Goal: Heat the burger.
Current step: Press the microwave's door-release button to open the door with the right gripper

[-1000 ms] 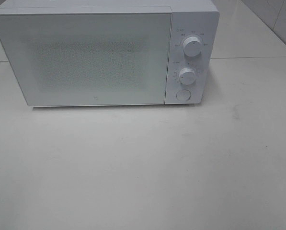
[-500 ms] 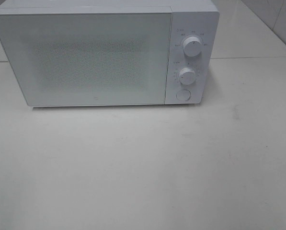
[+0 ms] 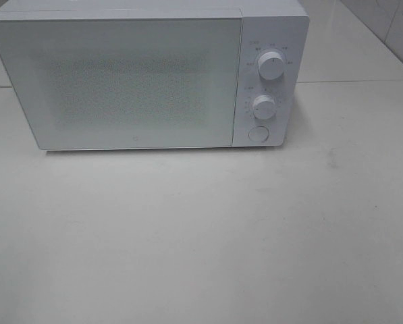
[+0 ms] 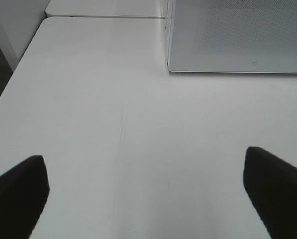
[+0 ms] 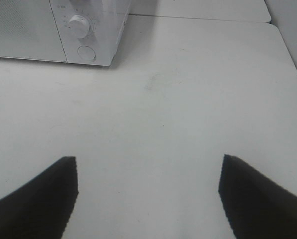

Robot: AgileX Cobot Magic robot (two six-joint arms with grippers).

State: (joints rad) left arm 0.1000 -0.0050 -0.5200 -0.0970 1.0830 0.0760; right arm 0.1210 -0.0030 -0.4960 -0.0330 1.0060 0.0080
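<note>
Left fingers (image 4: 16, 191) 2, apart | right fingers (image 5: 39, 199) 2, apart | microwave (image 3: 133, 81) 1

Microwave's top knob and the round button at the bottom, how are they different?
The top knob sticks out; the round button lies nearly flat. The top knob has small markings around it; the round button has none. Both are white and round, on the microwave.

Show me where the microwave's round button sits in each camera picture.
High view: round button under the lower dial, right of the door.
Left wrist: not in it.
Right wrist: round button under that same dial.
Shared landmark: the speckled door, in all three.
</note>
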